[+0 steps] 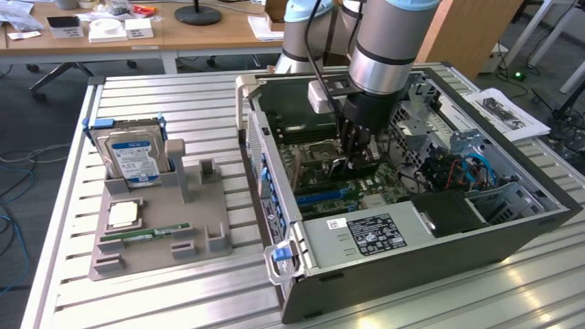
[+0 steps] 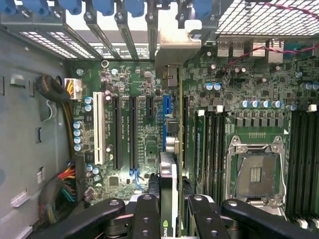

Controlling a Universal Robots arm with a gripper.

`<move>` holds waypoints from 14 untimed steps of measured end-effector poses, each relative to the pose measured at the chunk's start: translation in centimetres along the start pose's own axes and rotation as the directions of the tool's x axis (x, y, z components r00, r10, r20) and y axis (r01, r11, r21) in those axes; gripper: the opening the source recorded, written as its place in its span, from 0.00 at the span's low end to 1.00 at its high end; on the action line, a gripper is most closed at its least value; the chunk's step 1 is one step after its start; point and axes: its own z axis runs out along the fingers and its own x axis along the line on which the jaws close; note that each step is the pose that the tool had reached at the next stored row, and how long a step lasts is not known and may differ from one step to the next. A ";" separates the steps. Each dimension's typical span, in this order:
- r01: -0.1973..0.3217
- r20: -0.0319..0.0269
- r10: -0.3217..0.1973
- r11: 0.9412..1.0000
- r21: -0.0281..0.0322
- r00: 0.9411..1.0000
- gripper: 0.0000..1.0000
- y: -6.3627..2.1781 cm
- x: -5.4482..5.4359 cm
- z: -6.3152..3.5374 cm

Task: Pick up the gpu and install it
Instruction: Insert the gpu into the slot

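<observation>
The pick-up looks done: the gripper [image 1: 358, 159] is down inside the open computer case [image 1: 439, 253], its fingers [image 2: 147, 211] pinching the gpu [image 2: 168, 174] edge-on just over the motherboard [image 2: 134, 134], close to the blue slot [image 2: 167, 112]. Seating appears unfinished.

**Fig.** A ribbed metal workbench [image 1: 174, 103] is seen in the foreground, and bright reflections are carried on its slats nearest the camera. Behind it, wooden desks [image 1: 219, 38] are set in a row on pale legs, with small white boxes [image 1: 108, 29] and a black round stand base [image 1: 197, 15] laid on top. A dark grey floor [image 1: 41, 123] is shown beneath, where loose cables [image 1: 20, 179] are trailed at the exterior view's left. A wooden panel [image 1: 466, 34] is placed at the exterior view's right, beside white table legs [image 1: 549, 31].
</observation>
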 end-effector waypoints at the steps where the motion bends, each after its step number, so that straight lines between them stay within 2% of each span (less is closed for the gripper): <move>1: 0.000 0.000 0.000 1.000 0.000 1.000 0.27 0.01 0.0 0.11; 5: 0.000 0.000 0.000 1.000 0.000 1.000 0.27 0.03 0.0 0.24; 14: 0.000 0.000 0.000 1.000 0.000 1.000 0.27 0.71 0.0 0.29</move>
